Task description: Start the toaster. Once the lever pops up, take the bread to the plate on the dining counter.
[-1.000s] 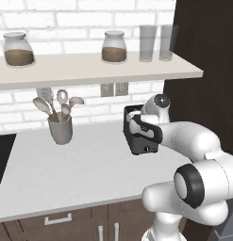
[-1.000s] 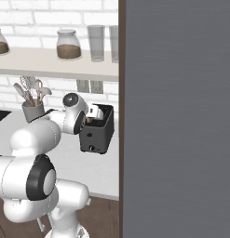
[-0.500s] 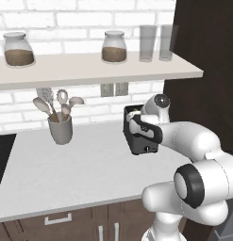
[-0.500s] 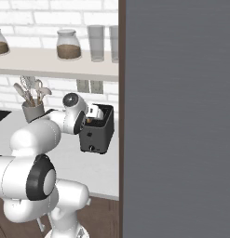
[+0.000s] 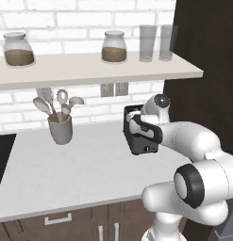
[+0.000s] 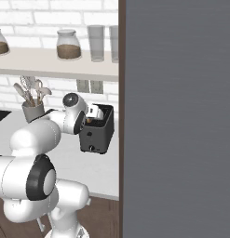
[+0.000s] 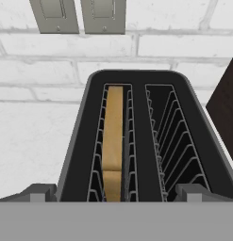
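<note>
The black two-slot toaster (image 5: 140, 141) (image 6: 96, 135) (image 7: 137, 136) stands on the white counter (image 5: 80, 164) under the brick wall, beside the dark cabinet side. The bread (image 7: 113, 136), a golden-brown slice, sits upright deep in the toaster's left slot as the hand view shows it; the other slot is empty. My gripper (image 7: 115, 194) (image 5: 137, 123) (image 6: 94, 112) hovers just above the toaster's top, open, its fingertips (image 7: 38, 192) spread narrower than the toaster body with nothing held. The plate and the dining counter are out of view.
A grey utensil cup (image 5: 60, 128) with spoons stands left of the toaster. Wall sockets (image 5: 114, 89) sit behind it. Above, a shelf (image 5: 89, 70) carries jars and glasses. A tall dark cabinet (image 5: 207, 70) is close on the toaster's right. A black cooktop edge (image 5: 1, 160) lies far left.
</note>
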### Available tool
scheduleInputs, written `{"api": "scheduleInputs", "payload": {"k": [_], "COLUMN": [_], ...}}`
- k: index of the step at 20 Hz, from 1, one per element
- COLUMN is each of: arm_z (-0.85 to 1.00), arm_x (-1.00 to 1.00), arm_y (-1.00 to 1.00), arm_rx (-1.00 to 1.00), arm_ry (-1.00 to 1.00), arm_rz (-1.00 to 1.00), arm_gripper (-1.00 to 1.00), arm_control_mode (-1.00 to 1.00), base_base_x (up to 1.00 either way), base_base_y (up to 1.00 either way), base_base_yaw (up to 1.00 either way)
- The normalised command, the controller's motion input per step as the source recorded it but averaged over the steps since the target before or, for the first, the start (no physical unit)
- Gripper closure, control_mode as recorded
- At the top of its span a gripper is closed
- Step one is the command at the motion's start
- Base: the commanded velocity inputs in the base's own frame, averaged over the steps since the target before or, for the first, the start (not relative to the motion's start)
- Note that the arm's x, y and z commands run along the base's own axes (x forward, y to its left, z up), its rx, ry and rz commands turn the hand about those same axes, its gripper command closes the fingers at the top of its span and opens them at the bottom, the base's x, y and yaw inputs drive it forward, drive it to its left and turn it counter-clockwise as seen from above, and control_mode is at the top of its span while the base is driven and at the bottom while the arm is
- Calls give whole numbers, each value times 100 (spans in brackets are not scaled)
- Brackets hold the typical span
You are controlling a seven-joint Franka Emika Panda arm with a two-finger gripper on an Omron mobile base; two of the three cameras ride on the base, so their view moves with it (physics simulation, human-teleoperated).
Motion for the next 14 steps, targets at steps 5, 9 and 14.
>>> {"api": "scheduleInputs", "payload": {"k": [5,9,14], "arm_z": [0,0,0], "arm_x": [0,0,0], "arm_y": [0,0,0], "arm_rx": [0,0,0], "arm_ry": [0,0,0], "arm_rz": [0,0,0], "arm_gripper": [-100,-100,-100], "arm_control_mode": [-100,-100,-100], "base_base_x": [0,0,0], "base_base_y": [0,0,0], "base_base_yaw": [0,0,0]}}
